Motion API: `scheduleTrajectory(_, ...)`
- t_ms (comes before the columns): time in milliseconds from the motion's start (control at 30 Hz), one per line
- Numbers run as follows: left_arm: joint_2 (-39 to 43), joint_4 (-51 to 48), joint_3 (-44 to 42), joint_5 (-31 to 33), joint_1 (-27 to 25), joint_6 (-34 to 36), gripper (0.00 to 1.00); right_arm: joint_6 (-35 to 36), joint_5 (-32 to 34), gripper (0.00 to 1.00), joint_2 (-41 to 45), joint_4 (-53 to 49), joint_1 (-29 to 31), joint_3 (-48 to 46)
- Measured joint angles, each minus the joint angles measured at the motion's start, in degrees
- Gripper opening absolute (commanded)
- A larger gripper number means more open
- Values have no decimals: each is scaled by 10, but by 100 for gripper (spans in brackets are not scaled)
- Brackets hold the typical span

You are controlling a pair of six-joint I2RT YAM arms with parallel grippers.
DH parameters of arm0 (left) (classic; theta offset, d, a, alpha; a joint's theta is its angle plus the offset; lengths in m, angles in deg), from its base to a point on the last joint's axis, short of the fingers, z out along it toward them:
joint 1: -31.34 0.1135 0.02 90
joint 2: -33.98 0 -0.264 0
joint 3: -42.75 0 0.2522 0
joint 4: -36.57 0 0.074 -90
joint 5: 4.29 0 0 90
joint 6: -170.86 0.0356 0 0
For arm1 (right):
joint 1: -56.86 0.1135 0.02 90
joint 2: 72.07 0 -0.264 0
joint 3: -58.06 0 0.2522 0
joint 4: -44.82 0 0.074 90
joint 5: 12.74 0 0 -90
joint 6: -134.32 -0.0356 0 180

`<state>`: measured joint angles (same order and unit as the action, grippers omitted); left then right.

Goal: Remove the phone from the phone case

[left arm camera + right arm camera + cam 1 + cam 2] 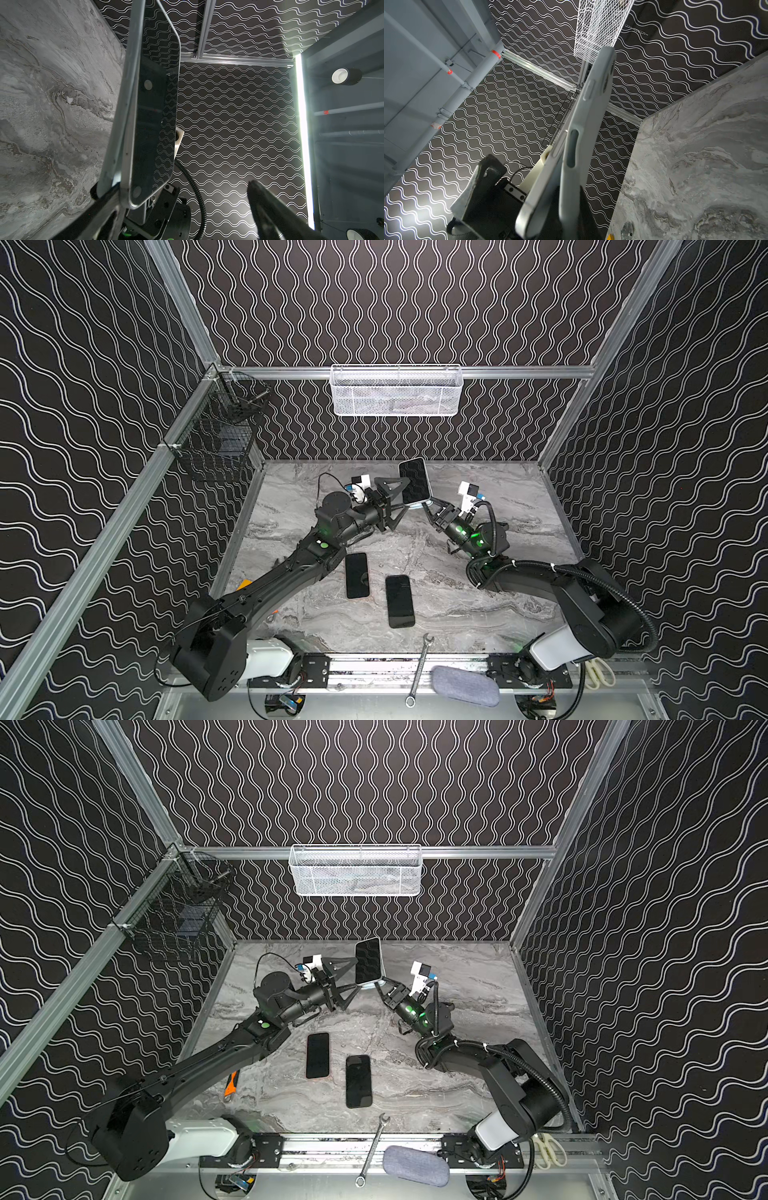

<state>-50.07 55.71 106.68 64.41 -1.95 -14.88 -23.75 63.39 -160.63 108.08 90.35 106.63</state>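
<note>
The phone (pixel 413 481) (pixel 368 960) is held upright in the air over the back middle of the table, its dark screen (pixel 153 116) facing the left arm. A pale grey phone case (pixel 588 124) (pixel 118 124) covers its back. At the lower end the phone's silver edge (pixel 548 182) stands apart from the case. My right gripper (pixel 428 504) (pixel 380 982) (pixel 571 207) is shut on the case's lower end. My left gripper (pixel 405 493) (pixel 357 973) (pixel 174 187) is open wide, with one finger on each side of the phone's lower part.
Two bare black phones (pixel 357 576) (pixel 400 600) lie flat mid-table. A wrench (pixel 419 668), a grey pouch (pixel 463 684) and scissors (pixel 598 672) lie along the front rail. A white mesh basket (pixel 397 391) hangs on the back wall and a black wire basket (pixel 220 435) on the left wall.
</note>
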Motion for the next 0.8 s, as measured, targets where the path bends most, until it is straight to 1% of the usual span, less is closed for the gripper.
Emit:
scheduleTrajectory(300, -11, 3, 7, -1, 1, 5, 81, 2, 11, 3, 3, 0, 17, -4)
scheduleTrajectory(467, -11, 7, 9, -4, 1, 16, 74, 15, 19, 3, 16, -8, 28, -4)
scheduleTrajectory(567, -11, 8, 7, -4, 1, 17, 72, 22, 24, 3, 21, -14, 34, -4)
scheduleTrajectory(800, -11, 7, 3, -5, 2, 19, 62, 30, 33, 3, 25, -28, 47, -4)
